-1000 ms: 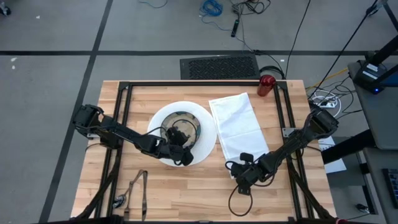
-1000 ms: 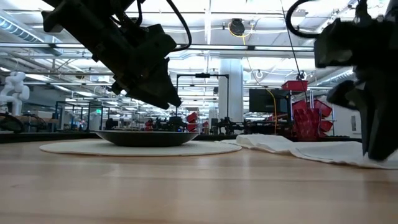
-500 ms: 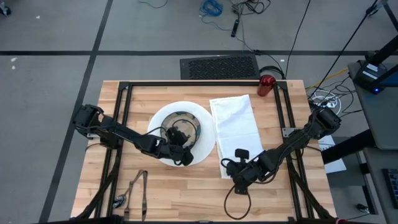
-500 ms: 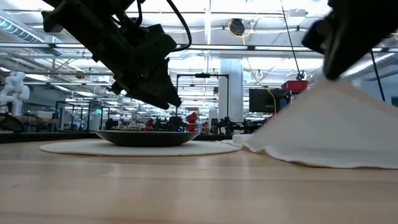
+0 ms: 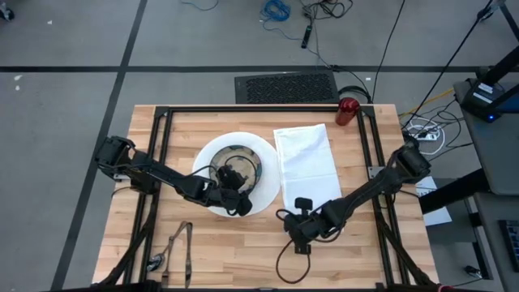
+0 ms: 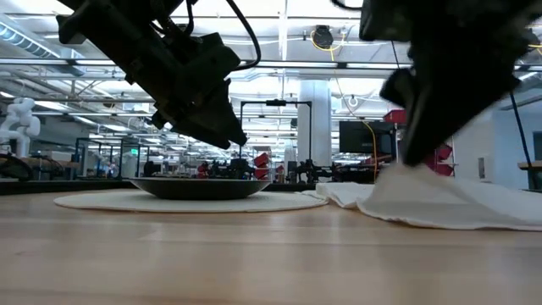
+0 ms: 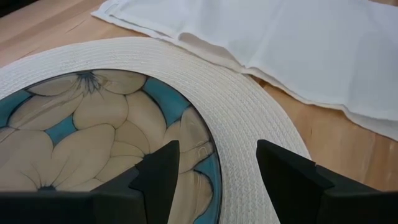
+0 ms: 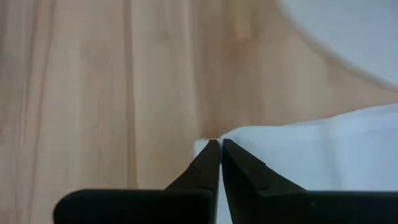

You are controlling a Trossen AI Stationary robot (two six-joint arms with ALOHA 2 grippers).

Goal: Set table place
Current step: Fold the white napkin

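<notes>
The left gripper hovers half open over the floral bowl on the white plate, holding nothing. Just right of the plate, the right gripper is pinched tight on the white napkin's near corner.

Black floor mat beyond the table — possibly straps nearby.

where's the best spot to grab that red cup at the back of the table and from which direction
Probably around the side wall of the red cup, with the jaws level. It stands upright at the table's far edge, beside the napkin's far corner. Approach from the table's middle; the dark frame bar crowds its right side.
</notes>
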